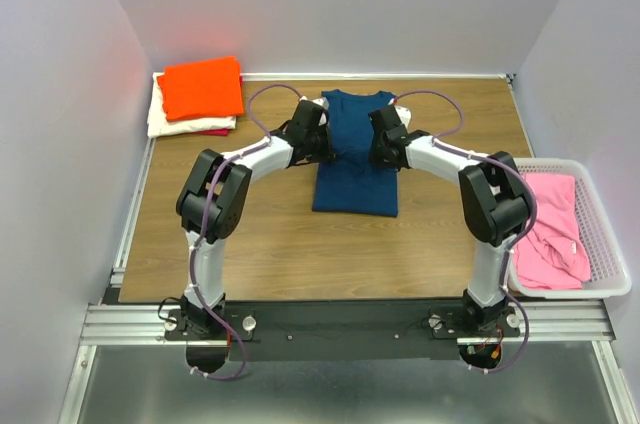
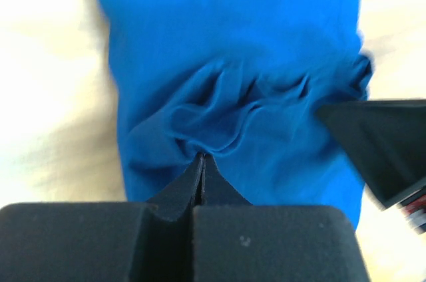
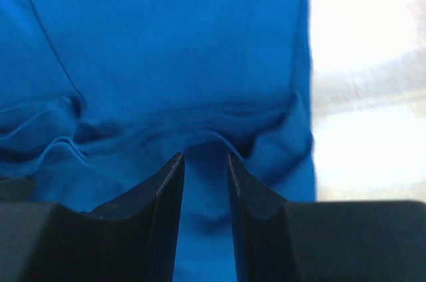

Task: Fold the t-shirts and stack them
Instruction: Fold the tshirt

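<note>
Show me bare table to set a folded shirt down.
Free: table strip between the navy shirt and the near edge; far-right corner behind the basket. Crowded: far-left corner, under the folded stack.

Top view high behind the desk (image 1: 260, 244), looking down, wrist views close over the navy t-shirt (image 1: 355, 184) at top view's centre, jaws along bottom edge

No writing, label, brand or number can be read anywhere (the navy t-shirt (image 1: 355, 184) shows only plain cloth).
</note>
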